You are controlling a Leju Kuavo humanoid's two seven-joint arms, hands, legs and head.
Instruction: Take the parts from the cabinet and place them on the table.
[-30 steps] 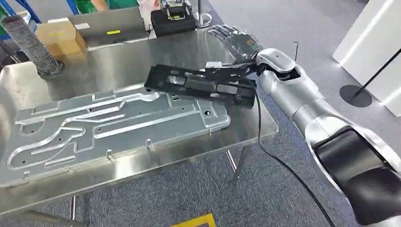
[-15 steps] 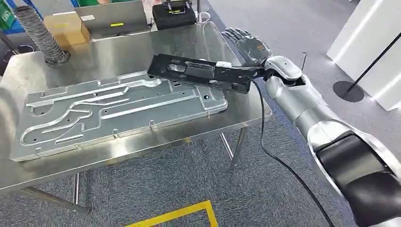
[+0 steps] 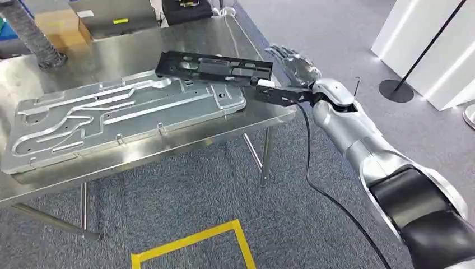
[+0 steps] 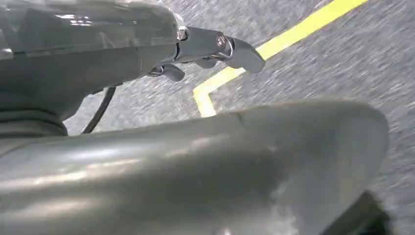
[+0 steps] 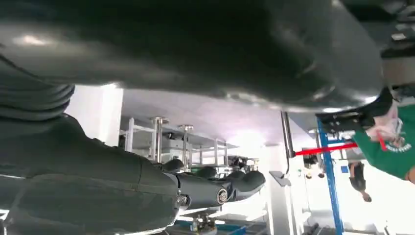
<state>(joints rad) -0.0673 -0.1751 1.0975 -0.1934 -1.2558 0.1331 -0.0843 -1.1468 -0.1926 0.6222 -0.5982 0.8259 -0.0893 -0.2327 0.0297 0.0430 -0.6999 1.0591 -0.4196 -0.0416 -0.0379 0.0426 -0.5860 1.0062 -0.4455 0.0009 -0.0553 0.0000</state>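
A long black part [image 3: 215, 67] lies flat at the far right of the steel table [image 3: 224, 36], its near edge overlapping a large grooved aluminium plate [image 3: 123, 109]. My right hand [image 3: 291, 63] hovers just past the table's right edge, fingers spread, holding nothing; a gap separates it from the part's end. In the right wrist view the right hand [image 5: 215, 188] has its fingers stretched out with nothing in them. In the left wrist view my left hand [image 4: 215, 44] hangs over the grey carpet, holding nothing.
A ribbed hose [image 3: 28, 33], a cardboard box [image 3: 59, 22], a grey case [image 3: 117, 19] and a black device [image 3: 187, 8] stand at the table's far side. Yellow tape [image 3: 190, 241] marks the floor. A post base [image 3: 395, 89] and white panel [image 3: 425, 45] stand at right.
My right hand is still open and has moved a little lower beyond the table's right edge; the part now rests on the table. The camera view has shifted too.
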